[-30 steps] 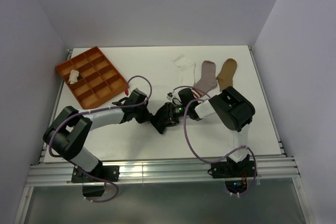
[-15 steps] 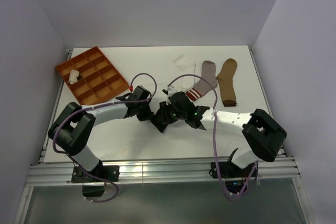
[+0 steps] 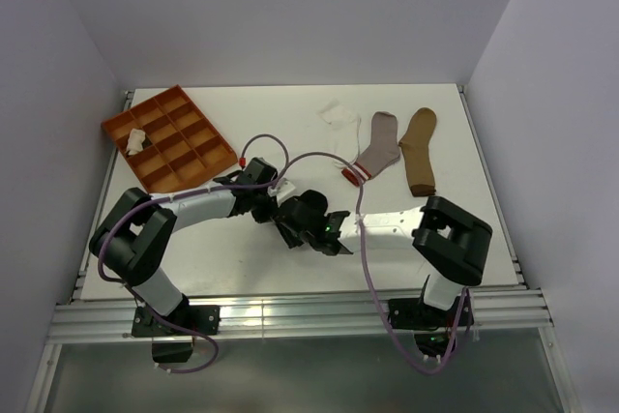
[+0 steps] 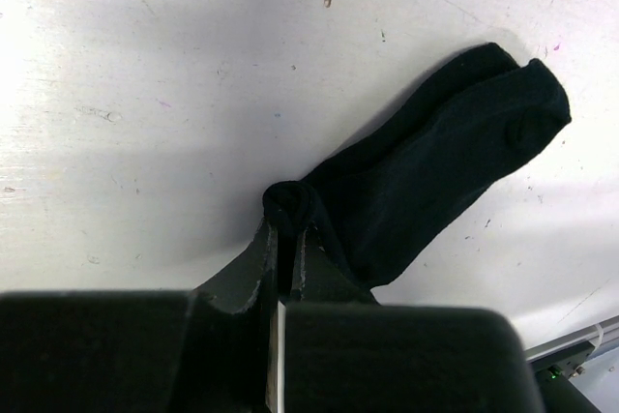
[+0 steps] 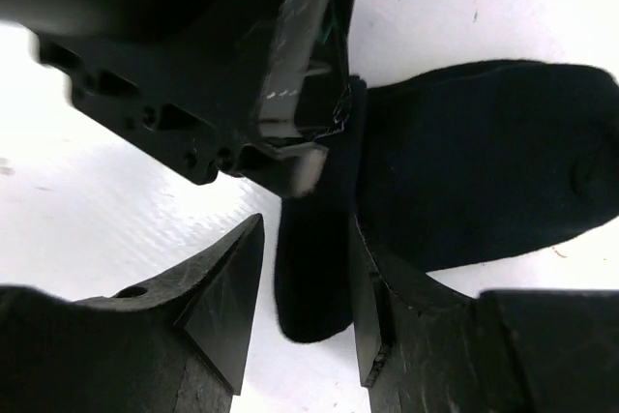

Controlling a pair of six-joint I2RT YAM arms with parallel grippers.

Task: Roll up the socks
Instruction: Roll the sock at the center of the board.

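The black sock (image 4: 435, 152) lies flat on the table (image 4: 145, 65), about midway across and toward its near edge. The left gripper (image 4: 286, 224) has its jaws pressed almost together on a small bunched end of the sock, so the sock's long axis runs straight away from those tips to its free end. The right gripper (image 5: 305, 302) stands half spread and straddles the fabric just beside the left one's tips (one finger seems to brush the cloth), which puts it nearer the loose length that needs rolling.
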